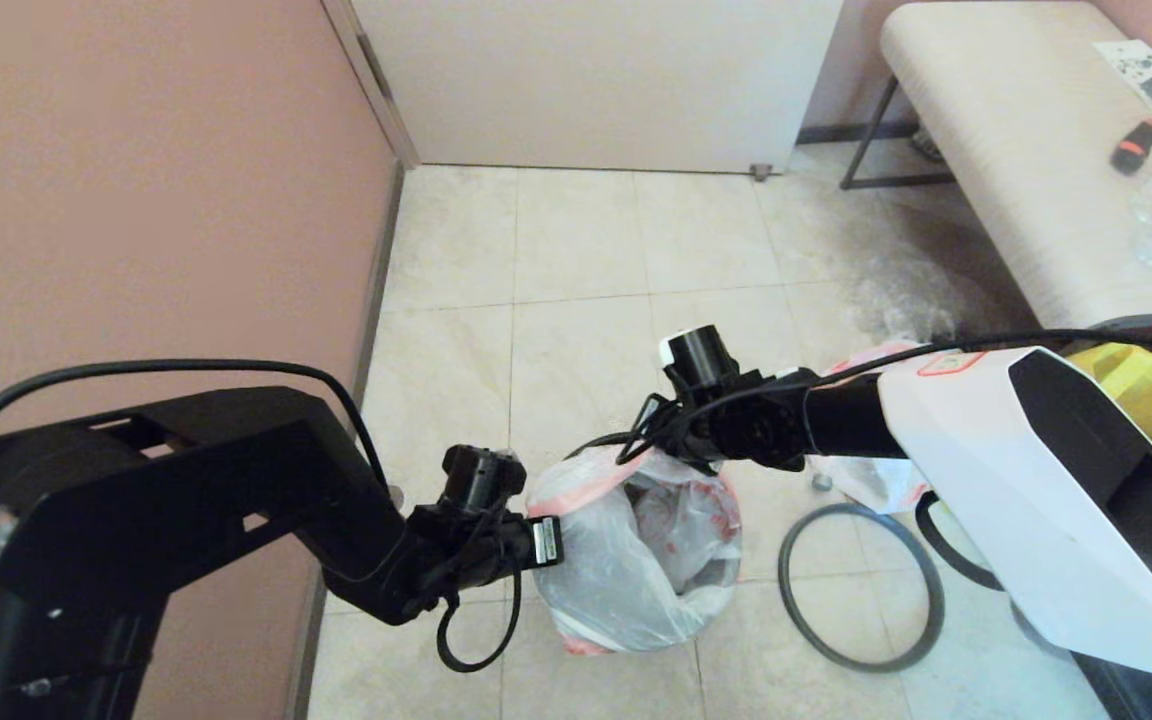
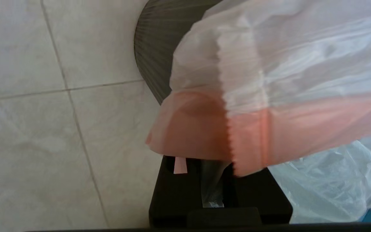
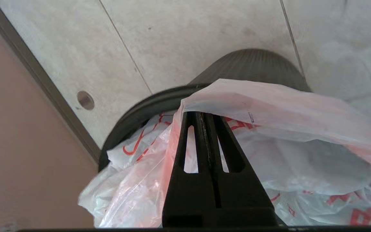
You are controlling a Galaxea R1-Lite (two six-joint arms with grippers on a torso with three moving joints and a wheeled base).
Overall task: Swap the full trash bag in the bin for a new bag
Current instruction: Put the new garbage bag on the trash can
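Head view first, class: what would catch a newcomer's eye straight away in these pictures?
The full trash bag, translucent white with pink edges, bulges out of the bin on the tiled floor in the middle. Both pincers grip its rim: the left pincer at one edge, the right pincer shut on the far edge. The grey hoop lies flat on the floor beside the bin, toward the robot's right.

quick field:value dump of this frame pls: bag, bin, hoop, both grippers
full trash bag: sitting in the bin, edge draped over the rim
bin: black, ribbed wall, mostly hidden by the bag
grey hoop: off the bin, flat on the floor on the robot's right
left gripper: fingers shut on the bag's edge, at the bin's left side
right gripper: fingers shut on the bag's pink edge, above the bin's far side
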